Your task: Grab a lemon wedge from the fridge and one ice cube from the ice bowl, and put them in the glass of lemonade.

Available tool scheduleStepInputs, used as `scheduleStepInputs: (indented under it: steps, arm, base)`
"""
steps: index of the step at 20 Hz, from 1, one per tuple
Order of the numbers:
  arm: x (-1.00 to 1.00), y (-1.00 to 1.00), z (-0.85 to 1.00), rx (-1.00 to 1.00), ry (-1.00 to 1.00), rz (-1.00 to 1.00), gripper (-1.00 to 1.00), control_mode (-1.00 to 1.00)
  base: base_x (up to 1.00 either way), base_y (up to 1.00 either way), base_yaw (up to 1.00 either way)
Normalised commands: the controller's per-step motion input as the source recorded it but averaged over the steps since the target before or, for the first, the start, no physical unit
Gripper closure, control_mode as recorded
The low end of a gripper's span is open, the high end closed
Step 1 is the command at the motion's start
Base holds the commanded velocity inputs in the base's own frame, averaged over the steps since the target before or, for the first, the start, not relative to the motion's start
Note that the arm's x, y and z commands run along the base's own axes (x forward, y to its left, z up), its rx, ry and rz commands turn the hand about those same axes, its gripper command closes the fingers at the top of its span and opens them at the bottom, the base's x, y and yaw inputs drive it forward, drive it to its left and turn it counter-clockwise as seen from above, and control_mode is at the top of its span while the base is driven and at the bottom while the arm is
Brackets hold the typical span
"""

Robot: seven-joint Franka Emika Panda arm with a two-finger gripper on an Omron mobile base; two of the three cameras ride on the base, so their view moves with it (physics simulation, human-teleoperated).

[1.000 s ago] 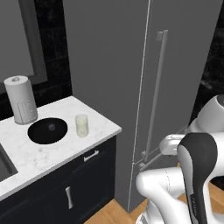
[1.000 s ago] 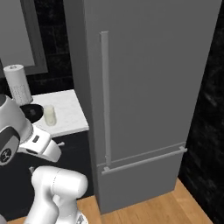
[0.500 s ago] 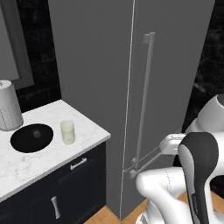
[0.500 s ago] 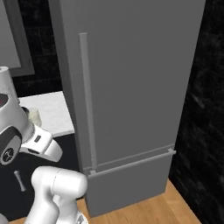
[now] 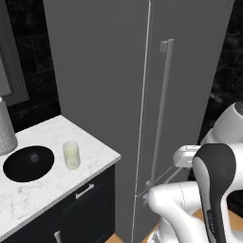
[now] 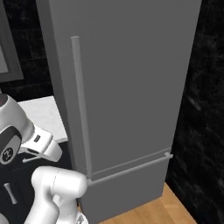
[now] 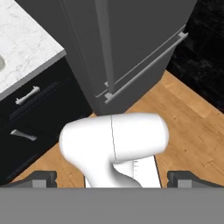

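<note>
The tall grey fridge (image 5: 109, 85) stands shut, its long vertical bar handle (image 5: 161, 109) in the middle of the left base view and also in the right base view as handle (image 6: 81, 105). The lemon wedge is hidden. On the marble counter (image 5: 52, 190) at left stands the glass of lemonade (image 5: 71, 154), beside the black ice bowl (image 5: 26, 163) with an ice cube (image 5: 33, 158) in it. My gripper (image 7: 113, 178) is open, its fingertips (image 7: 41, 178) wide apart with nothing between them. It hangs low in front of the fridge, well apart from the handle.
A white paper towel roll (image 5: 4, 128) stands at the left edge of the counter. Dark cabinet drawers with metal pulls (image 5: 85, 191) sit under it. The fridge's lower drawer has a horizontal bar (image 6: 131, 168). Wood floor (image 7: 183, 127) and a black wall (image 6: 205, 109) lie to the right.
The base has driven rightward and closer: the counter, bowl and glass have slid to the left of the views and the fridge door looms larger. The gripper has stayed open.
</note>
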Motion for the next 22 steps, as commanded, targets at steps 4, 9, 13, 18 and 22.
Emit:
scheduleStepInputs:
  steps: [4, 9, 13, 18, 22]
  arm:
    - [0.00, 0.00, 0.00, 0.00, 0.00, 0.00, -1.00, 1.00]
    - [0.00, 0.00, 0.00, 0.00, 0.00, 0.00, -1.00, 1.00]
    - [0.00, 0.00, 0.00, 0.00, 0.00, 0.00, -1.00, 1.00]
    - [0.00, 0.00, 0.00, 0.00, 0.00, 0.00, -1.00, 1.00]
    - [0.00, 0.00, 0.00, 0.00, 0.00, 0.00, -1.00, 1.00]
  base:
    - [0.00, 0.15, -0.14]
    - [0.00, 0.39, -0.03]
    - [-0.13, 0.35, 0.00]
    - [0.02, 0.05, 0.00]
    - [0.00, 0.13, 0.00]
